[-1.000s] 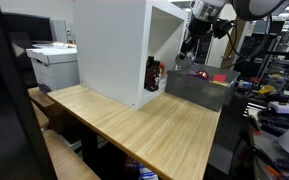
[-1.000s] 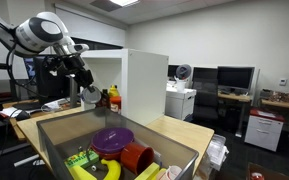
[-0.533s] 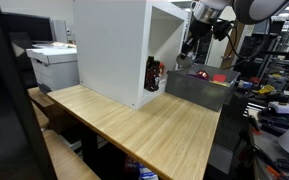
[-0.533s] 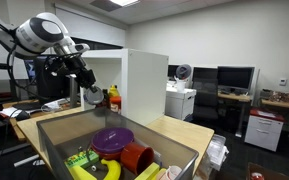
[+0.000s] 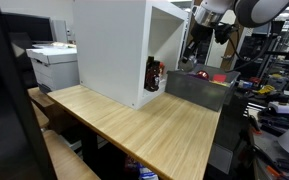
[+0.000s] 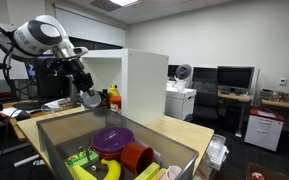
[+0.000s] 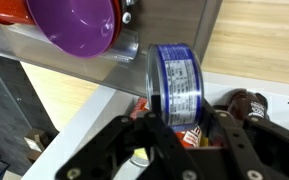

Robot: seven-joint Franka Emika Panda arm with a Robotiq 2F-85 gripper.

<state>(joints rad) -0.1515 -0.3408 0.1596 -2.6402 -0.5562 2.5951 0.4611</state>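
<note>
Clenched at the claw (image 7: 189, 120) on a silver can (image 7: 176, 82) with a blue label. Grips it from two sides, dark fingers (image 7: 154, 130) pressed against the lower part of its wall, labelled side turned toward the wrist camera. Holds the can tilted and clear of every surface, lodged right between the fingers.

In the wrist view, hangs with the can in front of the rim of a grey bin (image 7: 64, 58), a purple bowl (image 7: 74, 25) lying inside that bin at the upper left. Just past the can, beyond a white ledge (image 7: 104, 100), dark and red bottles (image 7: 246, 103) close to the right finger. Bare wooden worktop (image 7: 259, 40) at the upper right.

In an exterior view, hovers with the can (image 6: 90, 99) above the back of the worktop (image 6: 174, 128), behind the far left corner of the bin (image 6: 184, 160) and just beside the bottles (image 6: 112, 98) standing at the foot of a white cabinet (image 6: 144, 85). Inside the bin, next to the bowl: a red cup (image 6: 136, 157) and a banana (image 6: 106, 170).

In an exterior view, sits high over the far end of the worktop (image 5: 134, 120), claw (image 5: 189, 55) lining up above the bin's (image 5: 199, 90) end nearest the cabinet (image 5: 109, 50), bottles (image 5: 152, 73) in its open side, lower and near.
</note>
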